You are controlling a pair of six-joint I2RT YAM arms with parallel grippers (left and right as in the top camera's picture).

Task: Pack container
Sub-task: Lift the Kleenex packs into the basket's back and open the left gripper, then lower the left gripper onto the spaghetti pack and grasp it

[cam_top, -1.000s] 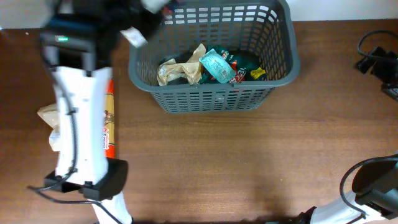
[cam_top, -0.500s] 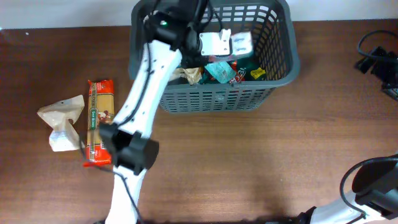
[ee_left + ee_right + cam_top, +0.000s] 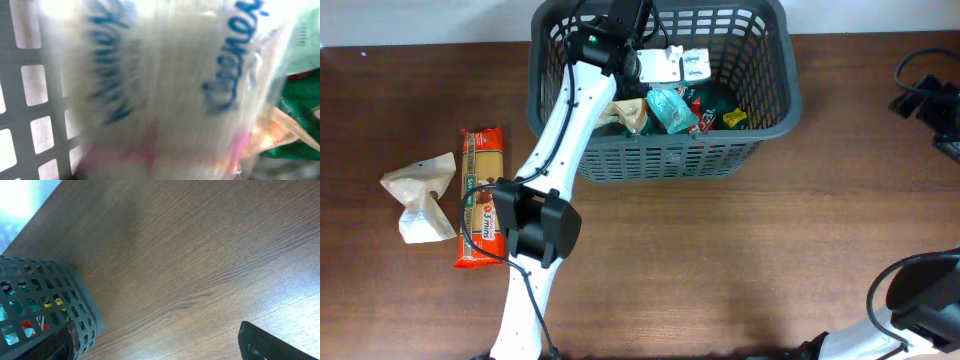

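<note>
The dark grey slotted basket point(image 3: 665, 155) stands at the back middle of the table. My left arm reaches over its left rim. My left gripper point(image 3: 660, 66) is opening around a white tissue packet with blue lettering point(image 3: 694, 65), held inside the basket above the packed items. In the left wrist view the blurred packet point(image 3: 165, 85) fills the frame, with the basket wall point(image 3: 30, 100) behind it. My right gripper point(image 3: 160, 345) is open and empty over bare table, to the right of the basket point(image 3: 75, 315).
In the basket lie a teal packet point(image 3: 670, 105), a tan bag point(image 3: 630, 115) and a small yellow item point(image 3: 735, 118). A spaghetti packet point(image 3: 480, 195) and a crumpled beige bag point(image 3: 420, 195) lie on the table at left. Black cables point(image 3: 925, 95) sit at far right.
My left arm has swung from the table's left side over the basket, carrying the white packet, and now holds it lower down inside. The spaghetti packet and beige bag are uncovered.
</note>
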